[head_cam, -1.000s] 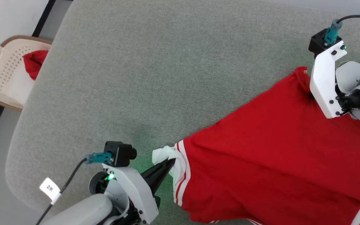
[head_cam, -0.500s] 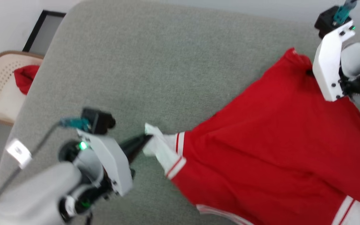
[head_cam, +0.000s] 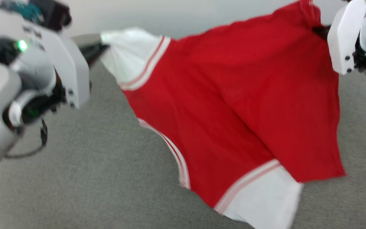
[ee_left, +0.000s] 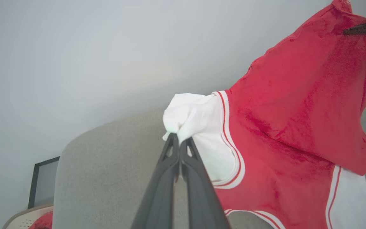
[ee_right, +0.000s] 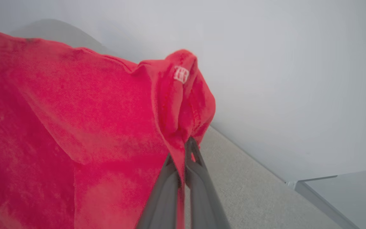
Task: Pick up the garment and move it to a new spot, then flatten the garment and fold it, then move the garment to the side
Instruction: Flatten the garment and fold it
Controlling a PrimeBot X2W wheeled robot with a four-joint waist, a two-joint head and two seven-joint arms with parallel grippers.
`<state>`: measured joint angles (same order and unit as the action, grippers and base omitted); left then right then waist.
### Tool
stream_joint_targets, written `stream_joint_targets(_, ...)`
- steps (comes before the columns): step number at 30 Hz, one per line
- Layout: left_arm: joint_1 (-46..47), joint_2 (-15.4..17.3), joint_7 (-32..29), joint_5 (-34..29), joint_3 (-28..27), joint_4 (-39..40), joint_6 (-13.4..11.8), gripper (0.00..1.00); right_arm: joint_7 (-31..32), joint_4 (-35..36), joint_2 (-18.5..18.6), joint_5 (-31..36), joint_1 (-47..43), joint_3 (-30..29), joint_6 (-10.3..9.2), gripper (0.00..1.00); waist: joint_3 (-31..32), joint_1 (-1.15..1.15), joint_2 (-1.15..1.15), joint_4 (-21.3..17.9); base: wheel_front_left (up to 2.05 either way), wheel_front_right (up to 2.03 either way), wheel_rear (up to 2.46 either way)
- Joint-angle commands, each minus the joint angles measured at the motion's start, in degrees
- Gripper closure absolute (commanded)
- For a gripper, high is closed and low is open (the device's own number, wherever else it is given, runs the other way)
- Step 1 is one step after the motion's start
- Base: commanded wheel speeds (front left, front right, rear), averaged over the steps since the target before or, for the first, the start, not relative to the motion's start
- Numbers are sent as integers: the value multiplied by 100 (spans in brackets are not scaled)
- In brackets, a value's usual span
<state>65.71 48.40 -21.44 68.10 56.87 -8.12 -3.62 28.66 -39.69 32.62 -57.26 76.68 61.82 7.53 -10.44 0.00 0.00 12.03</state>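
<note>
- Grey padded surface (head_cam: pixel 75 178) lies below both grippers.
- Left gripper (ee_left: pixel 179 140) pinches the garment (head_cam: pixel 233 95) by a white sleeve (fingers pressed together).
- Right gripper (ee_right: pixel 185 143) clenches its red edge.

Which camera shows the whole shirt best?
The head view: nearly the whole shirt, both white sleeves included. The left wrist view crops one sleeve; the right wrist view shows a bunched red corner.

A small white mark (ee_right: pixel 181 74) is showing on the garment (ee_right: pixel 75 127), just above the right gripper's (ee_right: pixel 186 141) pinched jaws. Its characters are coming out too blurred to read.
</note>
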Motion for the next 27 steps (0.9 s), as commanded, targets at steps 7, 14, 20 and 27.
stream_joint_targets(7, 1043, -422, 28, -433, -73, -1148, 510, 100, -898, -470, -197, 264, 340, -190, -8, 100, 498, 0, 0, -459, 0, 0, 0)
stream_joint_targets(14, 1881, -874, 511, -851, -133, -2233, 838, 100, -1651, -1032, -404, 519, 591, -409, -8, 100, 674, 0, 0, -657, 0, 0, 0)
stream_joint_targets(20, 2520, -1201, 887, -1069, -133, -2972, 1018, 100, -1995, -1302, -542, 619, 792, -568, -8, 100, 627, 0, 0, -805, 0, 0, 0)
stream_joint_targets(27, 3131, -1352, 1238, -1185, -80, -3501, 1103, 100, -2185, -1414, -569, 695, 1040, -702, -8, 100, 262, 0, 0, -968, 0, 0, 0)
